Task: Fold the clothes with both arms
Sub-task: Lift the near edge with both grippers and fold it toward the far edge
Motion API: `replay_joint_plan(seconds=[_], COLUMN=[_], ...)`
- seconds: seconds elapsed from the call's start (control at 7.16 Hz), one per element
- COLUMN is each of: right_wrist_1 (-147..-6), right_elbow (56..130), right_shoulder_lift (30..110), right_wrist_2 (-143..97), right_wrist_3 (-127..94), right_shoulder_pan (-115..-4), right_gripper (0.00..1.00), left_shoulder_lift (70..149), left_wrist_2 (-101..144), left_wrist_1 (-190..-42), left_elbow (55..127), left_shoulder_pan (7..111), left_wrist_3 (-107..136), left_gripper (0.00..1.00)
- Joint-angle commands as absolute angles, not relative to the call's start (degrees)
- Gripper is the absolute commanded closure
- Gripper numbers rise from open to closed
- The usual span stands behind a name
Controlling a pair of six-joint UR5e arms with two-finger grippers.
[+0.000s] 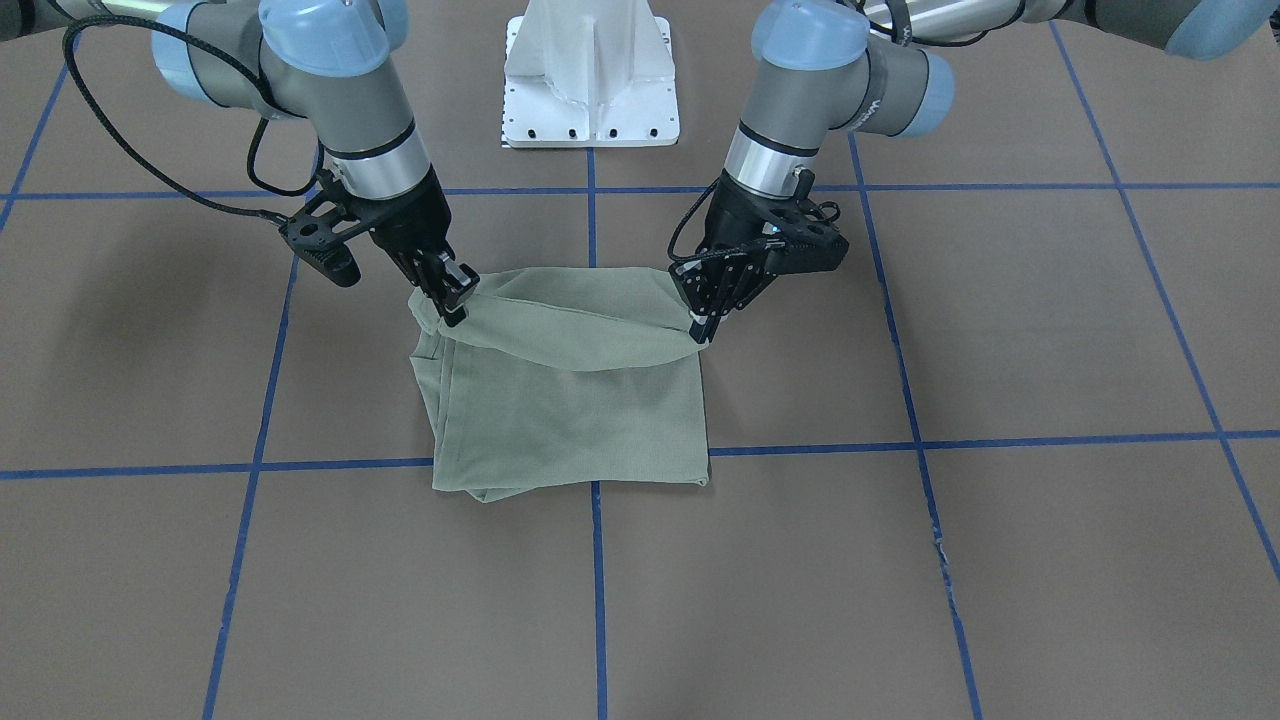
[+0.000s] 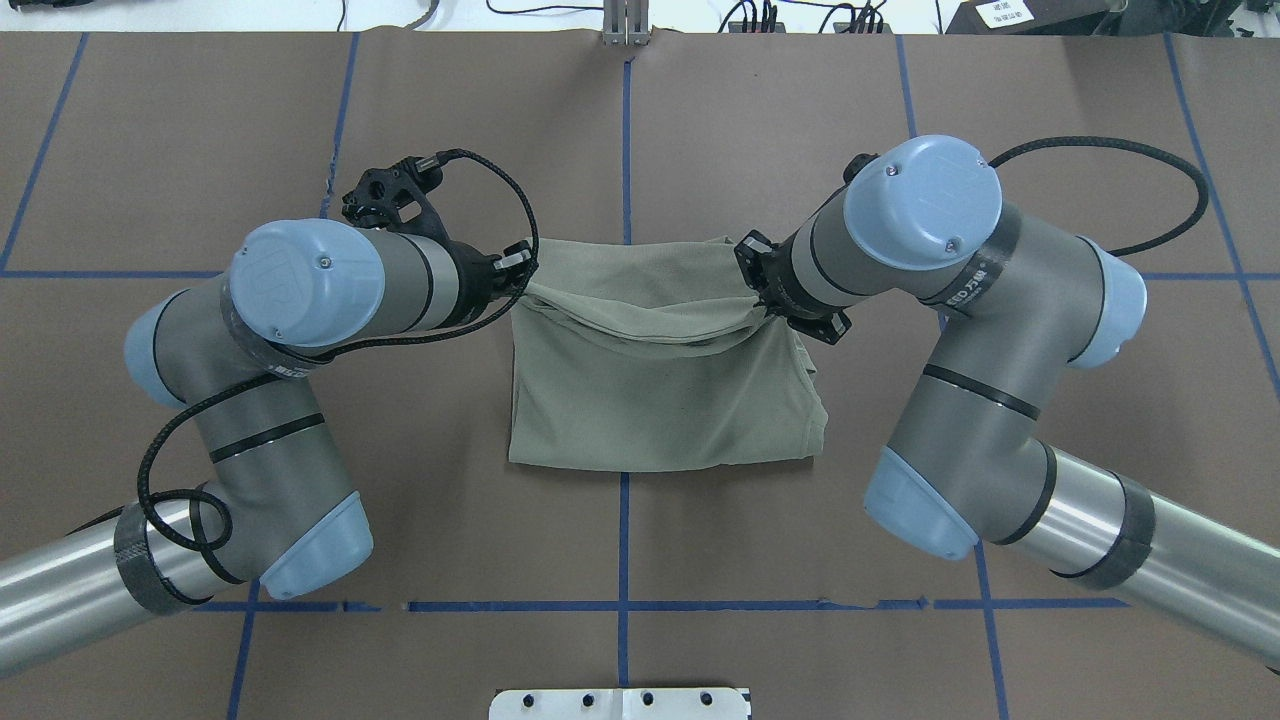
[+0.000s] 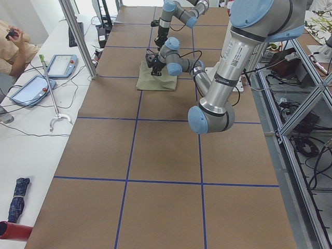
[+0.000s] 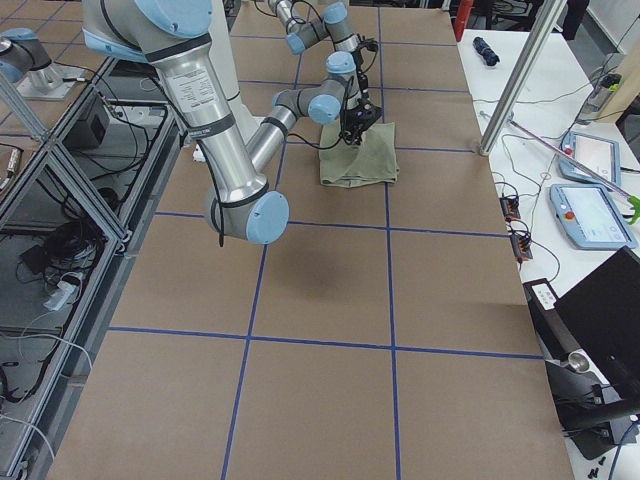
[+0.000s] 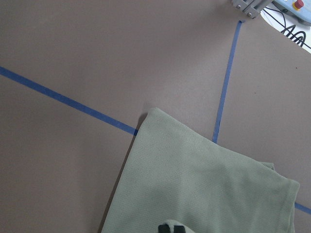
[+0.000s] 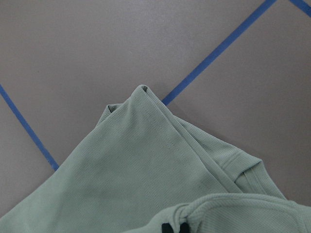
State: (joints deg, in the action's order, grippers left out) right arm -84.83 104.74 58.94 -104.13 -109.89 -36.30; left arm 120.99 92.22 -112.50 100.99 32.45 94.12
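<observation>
At opposite corners, left end effector point(image 1: 703, 322) and right end effector point(image 1: 452, 298) clamp tight on the shirt point(image 1: 570, 410).

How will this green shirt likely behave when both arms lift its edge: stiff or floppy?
Probably floppy: the shirt sags in a curve between the left end effector and right end effector. Likely light: pinched corners alone seem to carry the raised edge.
</observation>
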Motion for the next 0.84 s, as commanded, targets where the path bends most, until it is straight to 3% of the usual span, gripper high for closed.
replay_joint_plan(seconds=[0.0, 0.42, 0.7], right_wrist_1=[-80.79, -80.6, -80.51], right_elbow=[98.98, 95.02, 93.09], right_shoulder_lift=[56.78, 54.85, 54.23], right_wrist_2=[-104.24, -104.41, -105.89], right_wrist_3=[-108.56, -107.32, -104.52], right_shoulder_pan=[-37.87, -38.23, -39.98], right_gripper=[1.0, 1.0, 1.0], left_shoulder_lift=[121.46, 121.73, 125.23], left_wrist_2=[92.11, 91.93, 91.93], left_wrist_1=[-112.76, -112.85, -113.11], left_elbow=[99.23, 97.83, 93.01], left_shoulder_pan=[32.87, 33.48, 35.15], left_wrist_3=[93.52, 93.08, 91.15], left_gripper=[1.0, 1.0, 1.0])
